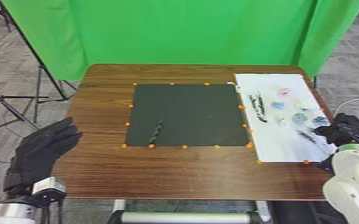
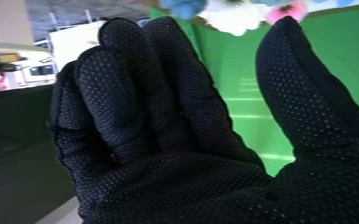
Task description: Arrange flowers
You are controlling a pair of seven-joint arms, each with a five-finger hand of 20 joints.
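Flowers [image 1: 285, 92], about six, lay on one white sheet [image 1: 275, 145], one dark stick [image 1: 157, 131] on one black mat [image 1: 193, 112]; left hand [image 1: 38, 155] had fingers outstretched, right hand [image 1: 346, 130] had fingers partly curled.

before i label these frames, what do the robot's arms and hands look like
The left hand and right hand are gloved in black fabric, the right finely dotted. The right arm is white and rounded, with a green band near the wrist.

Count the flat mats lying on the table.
2: a black mat in the middle of the table, and a white mat to its right, with flowers on it.
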